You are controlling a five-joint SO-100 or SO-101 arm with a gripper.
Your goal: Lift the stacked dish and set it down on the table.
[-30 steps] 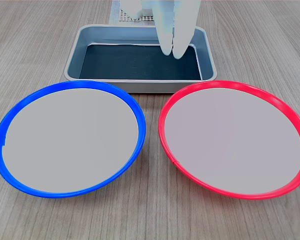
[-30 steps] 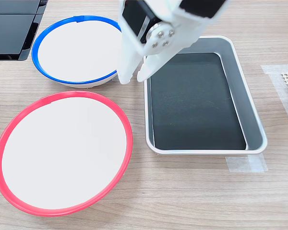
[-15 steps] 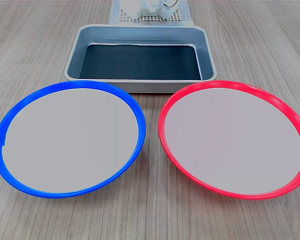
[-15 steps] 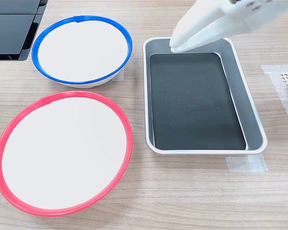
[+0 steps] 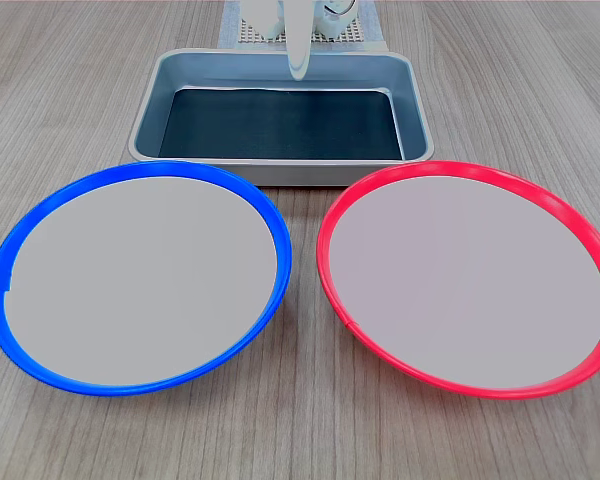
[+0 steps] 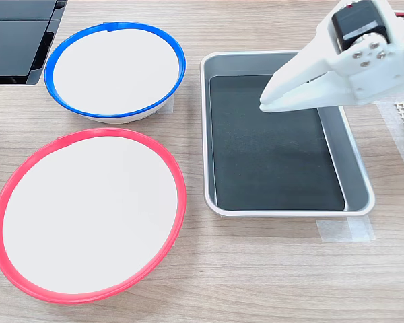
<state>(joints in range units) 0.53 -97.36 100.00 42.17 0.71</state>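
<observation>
Red-rimmed plate [image 5: 468, 290] is sitting flat on the wood-grain bench [image 5: 540, 90], at the first exterior view's right and the second exterior view's lower left [image 6: 87, 214], nothing touching it. Blue-rimmed plate [image 5: 140, 277] is lying beside it, at the first exterior view's left; a narrow strip of bench is showing between the two rims, so they are near each other but apart. Grey metal tray [image 5: 280, 70] with a dark bottom is sitting behind both plates in the first exterior view, and at the second exterior view's right [image 6: 333, 145], with a pale tape strip [image 6: 343, 231] on the bench just beside its near corner. White arm is hanging over the tray in the second exterior view, the fingers [image 6: 269, 99] pointing toward the second exterior view's left, pressed together at the tips and holding nothing. In the first exterior view only one narrow white tip [image 5: 298, 55] is poking down over the tray's far wall. Fingers are well apart from the red-rimmed plate. A dark flat object [image 6: 17, 40] is lying at the second exterior view's top left corner.
</observation>
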